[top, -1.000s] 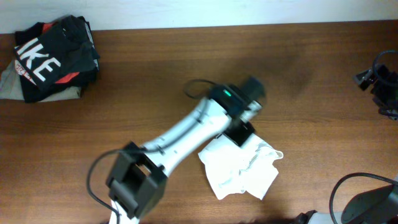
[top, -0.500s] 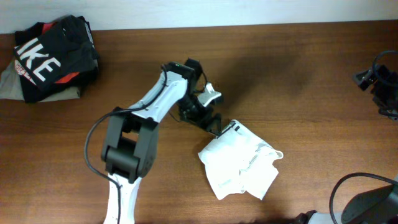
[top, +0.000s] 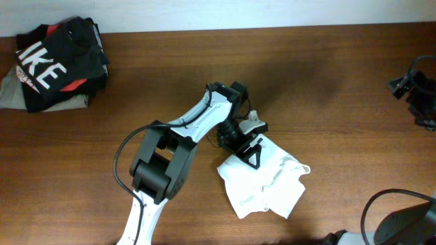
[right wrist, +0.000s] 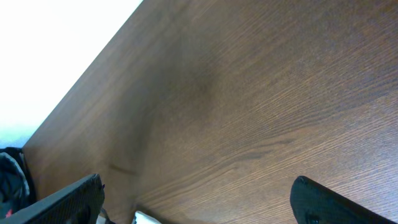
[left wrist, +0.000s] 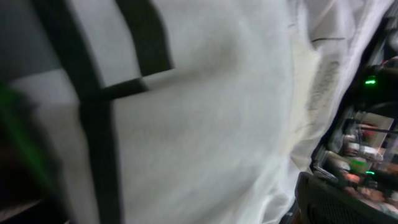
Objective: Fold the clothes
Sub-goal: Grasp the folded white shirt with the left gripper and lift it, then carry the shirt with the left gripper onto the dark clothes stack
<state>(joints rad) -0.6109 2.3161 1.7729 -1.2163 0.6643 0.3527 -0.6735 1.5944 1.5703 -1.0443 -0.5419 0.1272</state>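
A black garment [top: 58, 54] with white letters lies at 10 o'clock on the table [top: 340, 54]. Near the middle, the left claw [top: 251, 151] is over the 11 o'clock edge of the white shirt [top: 269, 187]; it is wide open. The shirt lies bunched and wrinkled at 5 o'clock. The right claw [right wrist: 199, 199] is wide open and holds nothing.

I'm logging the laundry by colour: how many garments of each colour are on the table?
White garment: 1
Black garment with white letters: 1
Grey-beige garment: 1
Black-and-red garment: 1
Total: 4
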